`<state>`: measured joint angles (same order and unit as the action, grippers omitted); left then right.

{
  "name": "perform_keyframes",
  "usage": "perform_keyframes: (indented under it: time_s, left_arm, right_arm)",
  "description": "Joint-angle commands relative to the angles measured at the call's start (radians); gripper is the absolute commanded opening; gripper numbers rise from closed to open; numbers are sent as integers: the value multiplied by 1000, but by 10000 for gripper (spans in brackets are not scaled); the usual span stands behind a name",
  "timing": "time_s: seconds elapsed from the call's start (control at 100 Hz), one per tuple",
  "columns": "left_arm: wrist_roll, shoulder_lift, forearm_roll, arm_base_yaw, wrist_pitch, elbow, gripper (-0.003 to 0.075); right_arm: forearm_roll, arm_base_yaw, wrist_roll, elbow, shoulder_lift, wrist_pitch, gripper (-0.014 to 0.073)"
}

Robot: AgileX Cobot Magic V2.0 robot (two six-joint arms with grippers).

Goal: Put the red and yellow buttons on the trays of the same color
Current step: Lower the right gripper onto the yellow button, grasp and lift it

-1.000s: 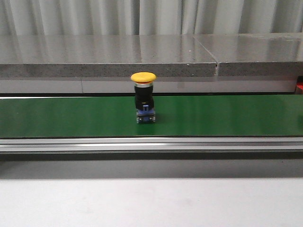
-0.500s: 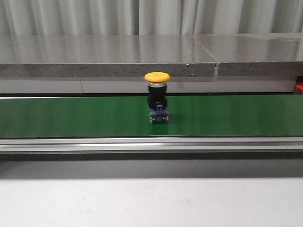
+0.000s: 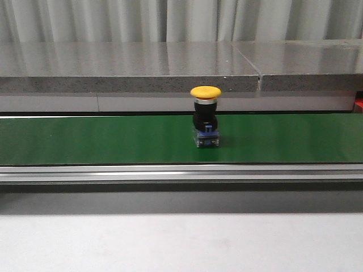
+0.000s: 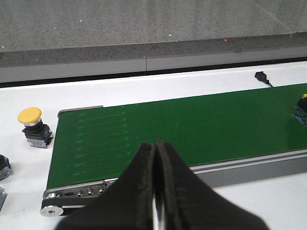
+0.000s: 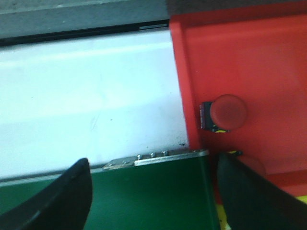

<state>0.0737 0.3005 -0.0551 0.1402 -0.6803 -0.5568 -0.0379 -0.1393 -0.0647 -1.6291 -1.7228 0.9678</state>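
Observation:
A yellow button (image 3: 206,116) with a black body and blue base stands upright on the green belt (image 3: 85,139) in the front view. The left wrist view catches it at the picture's right edge (image 4: 302,106). A second yellow button (image 4: 32,125) stands on the white table beside the belt's left end. My left gripper (image 4: 154,144) hangs shut and empty over the belt's near rail. My right gripper (image 5: 152,165) is open over the end of the belt (image 5: 153,196), next to the red tray (image 5: 240,62), where a red button (image 5: 226,113) lies. A yellow strip (image 5: 220,216) shows below the red tray.
A grey stone ledge (image 3: 130,68) runs behind the belt. A black cable plug (image 4: 261,75) lies on the white table past the belt. Part of a dark object (image 4: 3,166) shows at the edge of the left wrist view.
The yellow button on the belt has travelled to the right across the front view, staying upright. No gripper shows in the front view.

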Motion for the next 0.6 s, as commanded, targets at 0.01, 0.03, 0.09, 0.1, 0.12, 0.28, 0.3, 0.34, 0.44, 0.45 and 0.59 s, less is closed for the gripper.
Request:
perform_keyframes:
  time_s: [0.01,0.03,0.09,0.1,0.12,0.28,0.3,0.34,0.44,0.45,0.59]
  left_arm:
    - [0,9,-15,6,70,-26,-21]
    - [0,9,-15,6,70,-26,-21]
    - [0,9,-15,6,70,-26,-21]
    - [0,9,-15,6,70,-26,-21]
    - [0,9,-15,6,70,-26,-21]
    - [0,9,-15,6,70,-26,-21]
    - [0,9,-15,6,70,-26,-21]
    - [0,9,-15,6,70,-26,-21]
    - [0,9,-15,6,70,-26,-21]
    - [0,9,-15,6,70,-26,-21]
    - [0,9,-15,6,70,-26,-21]
  right_arm:
    - [-13,38,11,12,102,-12,539]
    - [-13,48,11,20,112,-5,539]
    - [-13,76,11,43,138,14,539]
    - [-13,79,11,46,146,16,539]
    - [-13,89,11,55,155,20,539]
    - [-13,165,11,114,217,63,539]
    - [-12,175,11,119,226,70,539]
    - [-12,191,11,129,239,80,539]
    - [-12,237,11,154,267,109,539]
    - [-12,244,11,155,271,112,539]
    - [-7,311,12,171,292,171,539]
